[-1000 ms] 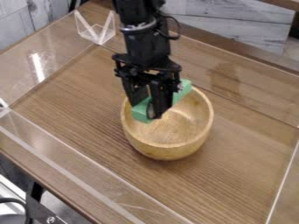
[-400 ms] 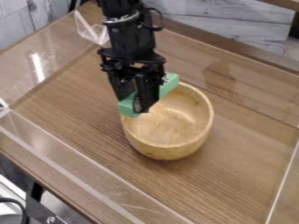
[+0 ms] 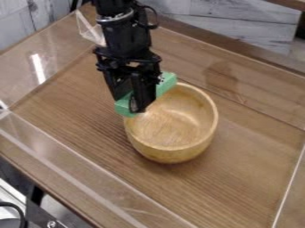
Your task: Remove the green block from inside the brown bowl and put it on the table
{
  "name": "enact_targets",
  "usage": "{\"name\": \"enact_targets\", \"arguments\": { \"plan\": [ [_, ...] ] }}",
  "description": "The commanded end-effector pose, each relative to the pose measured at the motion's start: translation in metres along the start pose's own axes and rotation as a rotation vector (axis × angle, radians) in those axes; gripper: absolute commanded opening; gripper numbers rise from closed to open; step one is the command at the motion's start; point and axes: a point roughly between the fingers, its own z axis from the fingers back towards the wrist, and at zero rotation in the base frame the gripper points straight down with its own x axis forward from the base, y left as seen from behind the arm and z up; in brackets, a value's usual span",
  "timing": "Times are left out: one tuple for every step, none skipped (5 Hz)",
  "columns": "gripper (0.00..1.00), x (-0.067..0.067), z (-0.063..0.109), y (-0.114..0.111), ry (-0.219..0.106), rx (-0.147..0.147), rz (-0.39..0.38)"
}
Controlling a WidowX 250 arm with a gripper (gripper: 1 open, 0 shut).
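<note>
My black pincer [image 3: 135,101] clamped on small bright green rectangular block [image 3: 162,85], lifted over left rim of round light-brown wooden bowl [image 3: 179,134], above wood-grain counter [image 3: 71,111].

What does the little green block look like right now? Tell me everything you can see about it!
The green block is a small, bright green bar, smooth and plain. The black gripper is shut on it, pinching it between its fingers, which hide its middle. It sits tilted, one end poking up to the right, the other lower on the left. It hangs over the far-left rim of the brown bowl; whether it touches the rim is unclear.
</note>
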Motion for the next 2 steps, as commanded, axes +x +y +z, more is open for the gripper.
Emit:
{"name": "enact_targets", "arguments": {
  "plan": [
    [0.0,0.0075,0.0238,0.0034,-0.092,0.034,-0.009],
    [0.0,0.0074,0.0233,0.0066,-0.094,0.032,-0.005]
  ]
}}
